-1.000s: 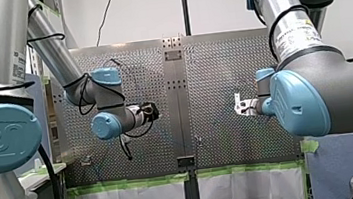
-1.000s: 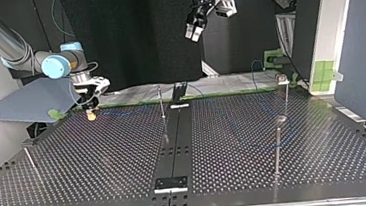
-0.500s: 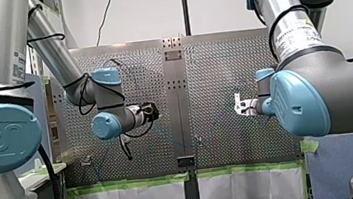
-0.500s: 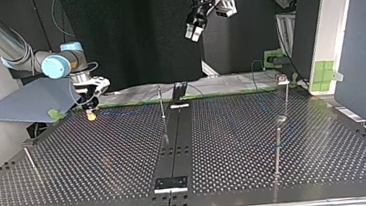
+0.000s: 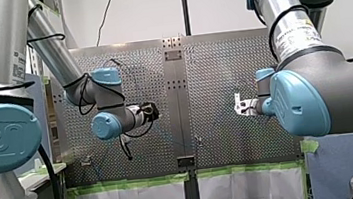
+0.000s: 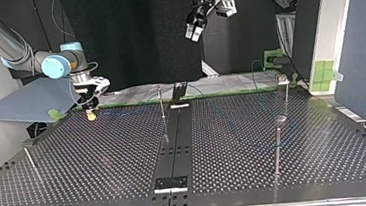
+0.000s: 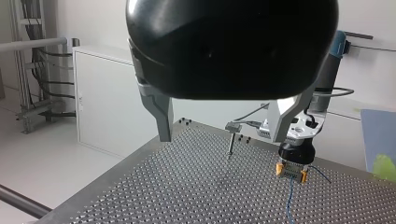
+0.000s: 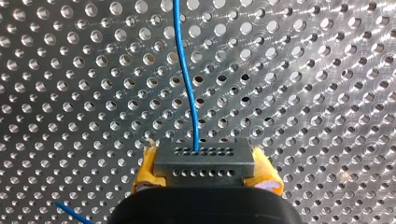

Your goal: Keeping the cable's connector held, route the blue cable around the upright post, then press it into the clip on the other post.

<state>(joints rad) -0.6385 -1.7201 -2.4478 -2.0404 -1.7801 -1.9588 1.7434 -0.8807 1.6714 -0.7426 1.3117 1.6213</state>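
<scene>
Top view: my right gripper (image 6: 90, 114) sits low at the table's (image 6: 101, 165) far left, an upright post (image 6: 161, 102) to its right; left wrist view: my left gripper (image 7: 222, 138) spread wide, empty; right wrist view: yellow pads (image 8: 144, 172) clamp the grey connector (image 8: 204, 163), thin blue cable (image 8: 186, 79) running ahead.

My right gripper (image 8: 204, 161) clamps the grey connector (image 8: 204, 168); its blue cable (image 8: 185, 79) runs ahead over the perforated table (image 8: 303, 93).

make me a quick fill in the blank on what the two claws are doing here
The thin cable leaving the grey perforated connector block is ___.
My right claw is ___ on that block.
My left claw hangs above the perforated metal table, fingers ___.
Missing: blue; shut; open.
</scene>
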